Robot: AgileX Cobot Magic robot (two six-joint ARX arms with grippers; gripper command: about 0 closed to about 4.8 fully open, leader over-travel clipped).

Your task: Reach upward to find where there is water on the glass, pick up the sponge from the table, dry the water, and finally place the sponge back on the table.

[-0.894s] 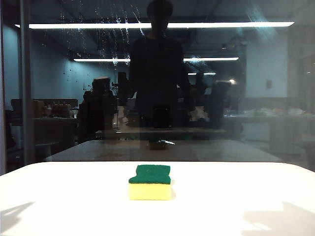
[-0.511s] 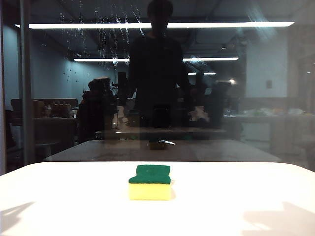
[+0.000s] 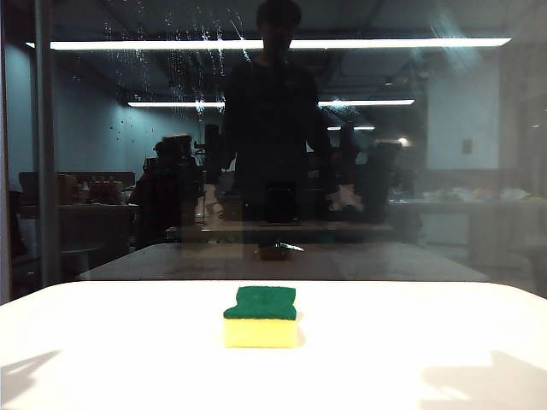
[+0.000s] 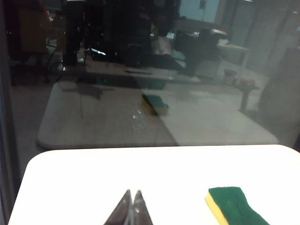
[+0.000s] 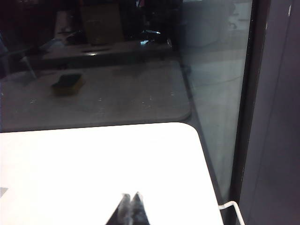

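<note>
The sponge (image 3: 261,318), pale yellow with a dark-green top, lies on the white table (image 3: 410,342) near its middle, close to the glass (image 3: 427,171). Water (image 3: 184,60) shows as whitish droplets and drip streaks high on the pane's upper left. In the left wrist view my left gripper (image 4: 131,193) is shut and empty above the table, with the sponge (image 4: 234,211) off to one side of it. My right gripper (image 5: 131,195) is shut and empty over the table near its rounded corner (image 5: 190,131). Neither gripper shows in the exterior view.
A grey vertical frame bar (image 3: 47,145) stands at the left of the pane. A dark frame post (image 5: 276,108) rises beside the table's corner in the right wrist view. The pane mirrors a person, the arms, strip lights and the sponge.
</note>
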